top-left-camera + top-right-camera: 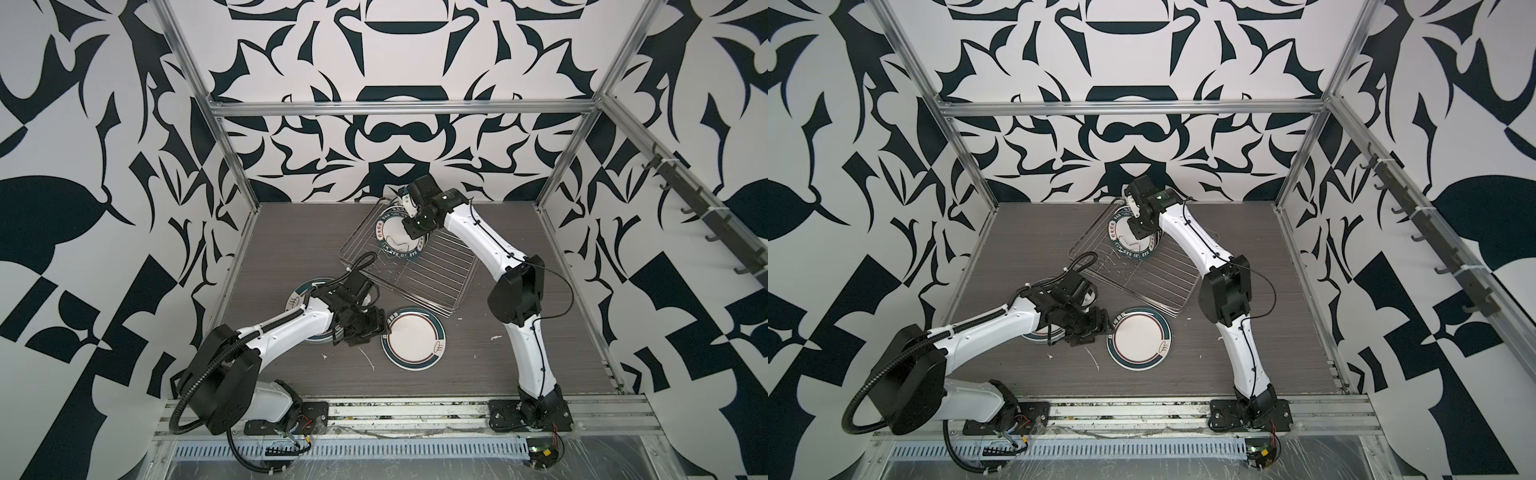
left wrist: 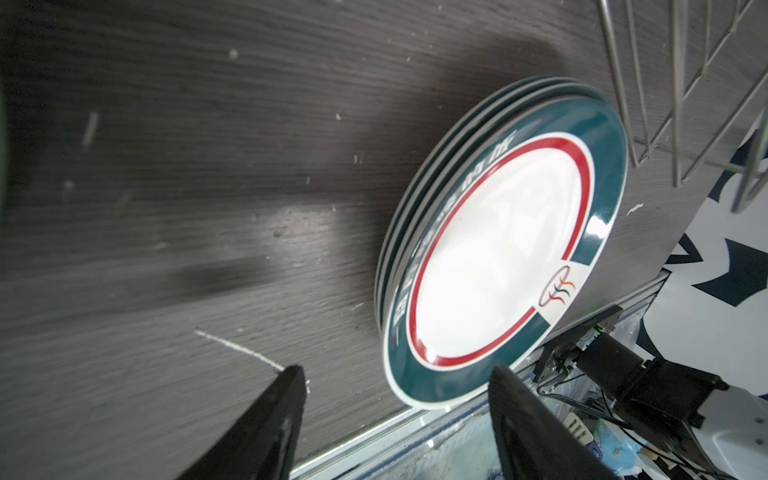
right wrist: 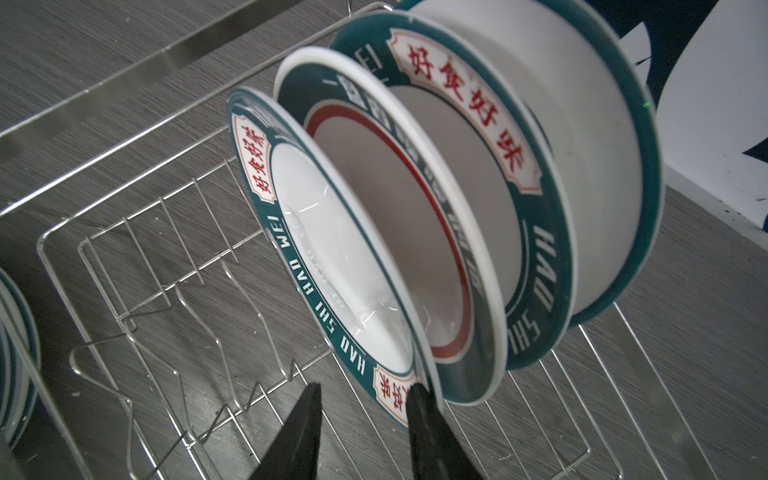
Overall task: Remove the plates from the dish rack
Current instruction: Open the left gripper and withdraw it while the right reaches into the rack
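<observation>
While left fingers [image 2: 266, 428] gape empty, right fingers [image 3: 432, 436] straddle front plate [image 3: 332, 249].

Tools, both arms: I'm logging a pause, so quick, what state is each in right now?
Left tool: open, holding nothing.
Right tool: open, straddling the front plate at its rim, not clamped on it.

silver wire dish rack [image 1: 430, 276]: lies askew on the bench [image 1: 519, 332], holds several teal-rimmed white plates [image 3: 332, 232] on edge at its far end. off its near side, flat on the bench: red-ringed stack [image 1: 411, 338], left stack [image 1: 295, 301].
</observation>
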Robot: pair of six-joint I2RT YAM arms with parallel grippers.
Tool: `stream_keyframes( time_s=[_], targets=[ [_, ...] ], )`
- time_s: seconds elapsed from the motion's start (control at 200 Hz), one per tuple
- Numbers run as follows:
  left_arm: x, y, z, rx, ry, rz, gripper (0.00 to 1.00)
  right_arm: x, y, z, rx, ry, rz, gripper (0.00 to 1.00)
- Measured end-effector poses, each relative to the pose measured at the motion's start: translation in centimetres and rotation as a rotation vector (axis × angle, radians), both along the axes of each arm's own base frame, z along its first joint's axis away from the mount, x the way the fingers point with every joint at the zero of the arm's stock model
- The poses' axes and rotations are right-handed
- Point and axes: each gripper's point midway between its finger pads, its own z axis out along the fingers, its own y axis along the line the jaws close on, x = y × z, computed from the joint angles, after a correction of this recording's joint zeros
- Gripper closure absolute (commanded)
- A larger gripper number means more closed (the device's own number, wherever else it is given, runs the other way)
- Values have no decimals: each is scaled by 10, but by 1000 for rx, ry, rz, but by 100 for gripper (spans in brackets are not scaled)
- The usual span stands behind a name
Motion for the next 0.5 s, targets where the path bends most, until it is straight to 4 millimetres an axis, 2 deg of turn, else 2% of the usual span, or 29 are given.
stream_keyframes(
  time_s=[0.17,0.39,0.5],
  targets=[
    [3,0,4,0,-22,5,26,-2,-3,6,-3,-15,3,62],
    [6,-1,3,4,-23,6,27,-2,-11,39,11,-90,-3,62],
    [6,-1,3,4,-23,6,27,1,-12,40,13,-100,-4,62]
  ],
)
